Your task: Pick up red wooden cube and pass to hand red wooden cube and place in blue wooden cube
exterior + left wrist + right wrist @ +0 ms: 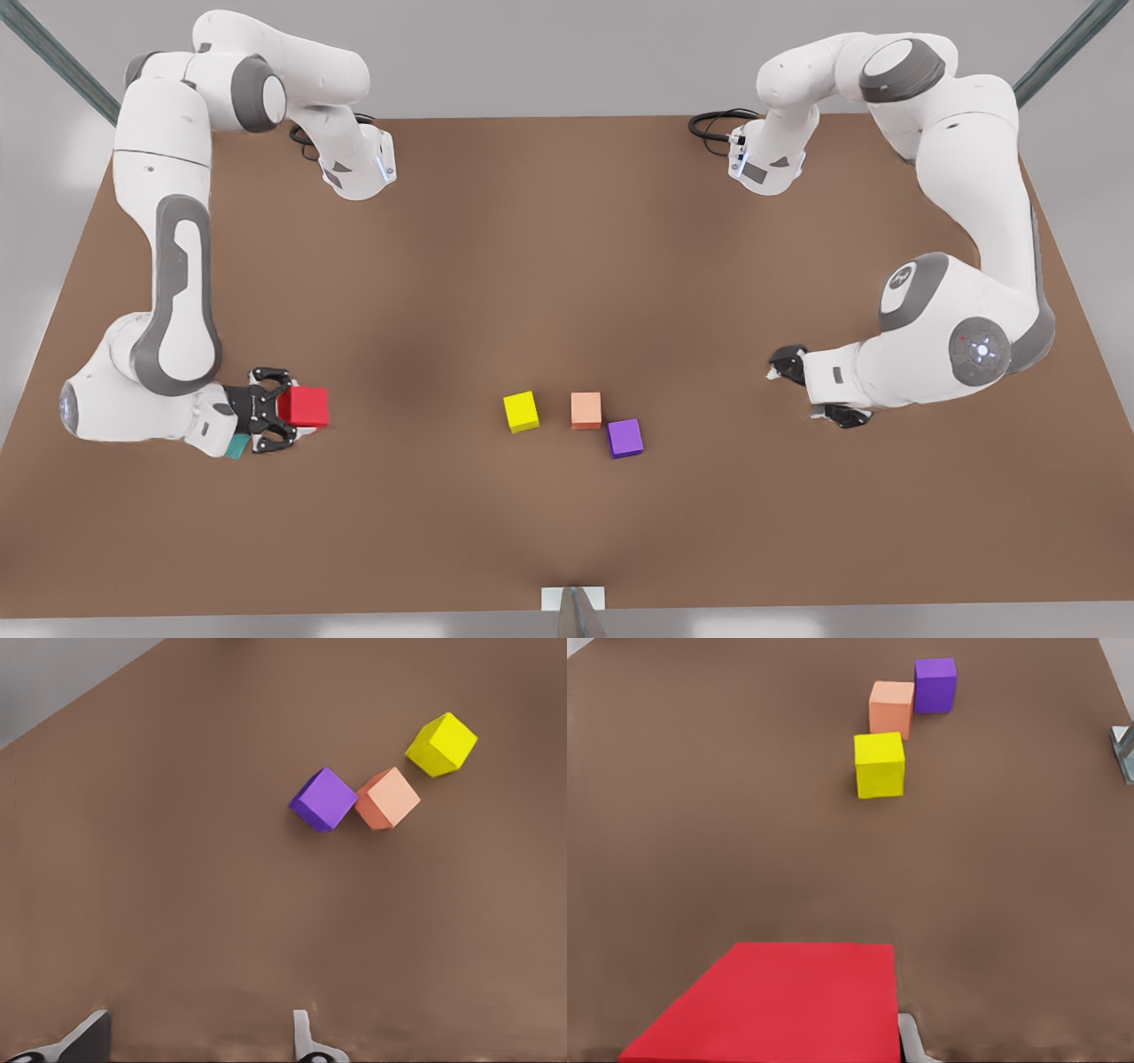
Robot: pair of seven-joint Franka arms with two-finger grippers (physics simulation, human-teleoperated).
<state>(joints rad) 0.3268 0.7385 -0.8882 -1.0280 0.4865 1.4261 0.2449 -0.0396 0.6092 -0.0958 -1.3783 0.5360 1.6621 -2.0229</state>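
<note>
While the right end effector (297,409), low at the front view's left, is clamped on the red wooden cube (304,407), the blue wooden cube (235,447) sits beside its wrist. The left end effector (811,390) waits with fingers apart, open counter (567,292) between.

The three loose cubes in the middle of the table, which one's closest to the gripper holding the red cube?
The yellow cube. It sits at the row's end facing the right gripper and its red wooden cube; the salmon-orange cube and purple cube lie beyond it.
</note>
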